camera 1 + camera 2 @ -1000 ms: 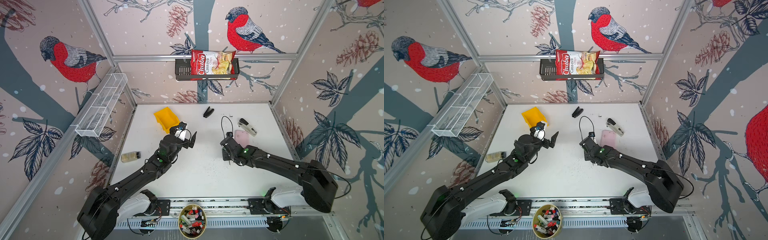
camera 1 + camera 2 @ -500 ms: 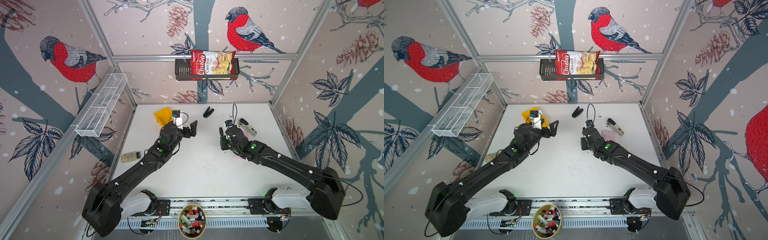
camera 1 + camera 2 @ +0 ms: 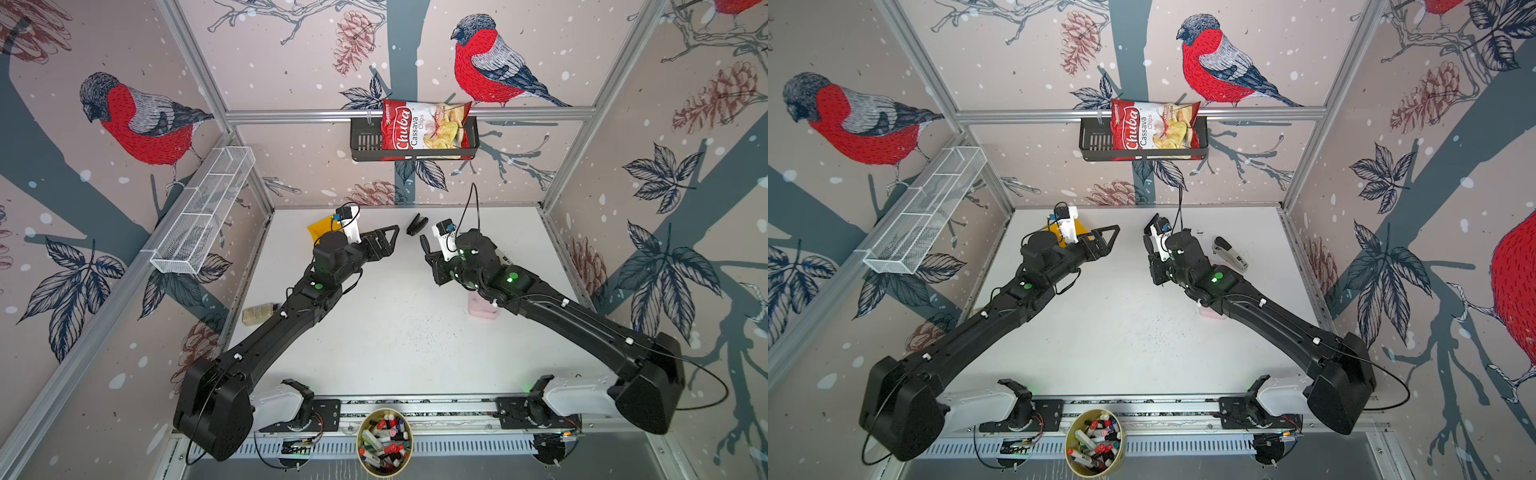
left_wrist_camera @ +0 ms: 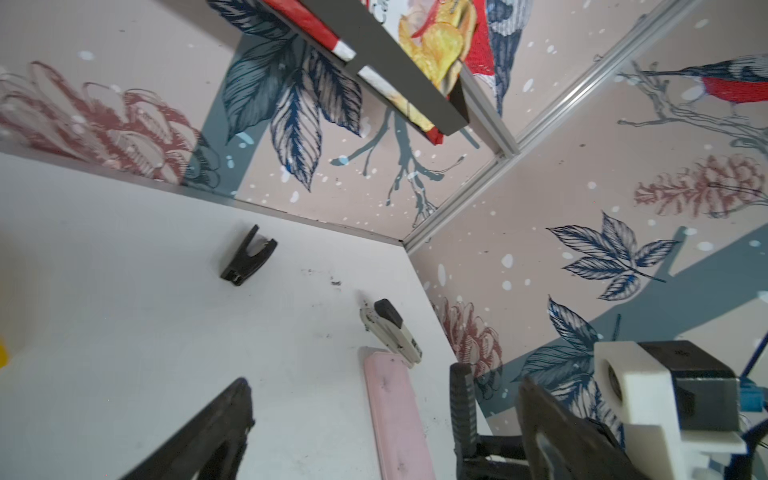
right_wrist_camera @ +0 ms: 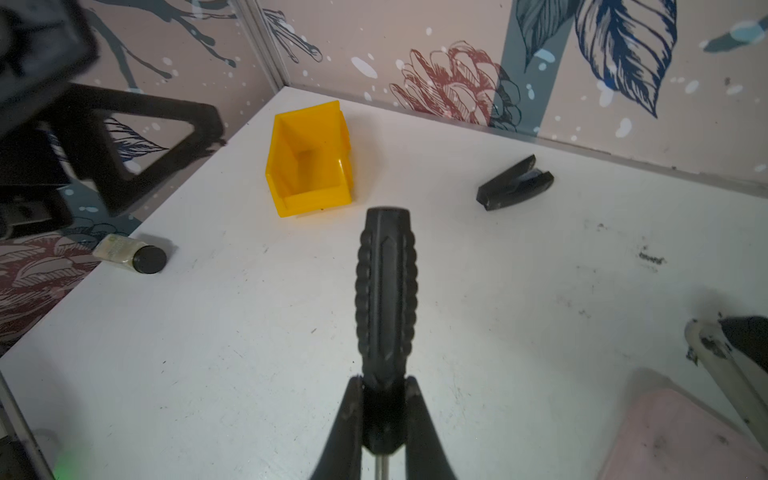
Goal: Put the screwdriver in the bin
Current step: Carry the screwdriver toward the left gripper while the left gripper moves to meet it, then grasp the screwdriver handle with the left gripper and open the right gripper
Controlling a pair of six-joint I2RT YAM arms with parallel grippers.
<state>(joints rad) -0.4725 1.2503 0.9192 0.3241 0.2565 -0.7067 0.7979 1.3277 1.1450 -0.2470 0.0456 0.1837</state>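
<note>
The right pincer (image 5: 383, 384) holds the screwdriver (image 5: 385, 291) tight, up off the table (image 5: 498, 291). Its long handle points upward. The left pincer (image 4: 384, 386) is wide open, holding nothing.

Small screwdriver (image 5: 385, 291), ribbed black handle and thin silver shaft, raised in the air near the centre of both top views, pinched at the handle's base by the right gripper (image 5: 384, 386). Bright yellow open-top bin (image 5: 316, 199) stands upright just left of centre, partly hidden.
</note>
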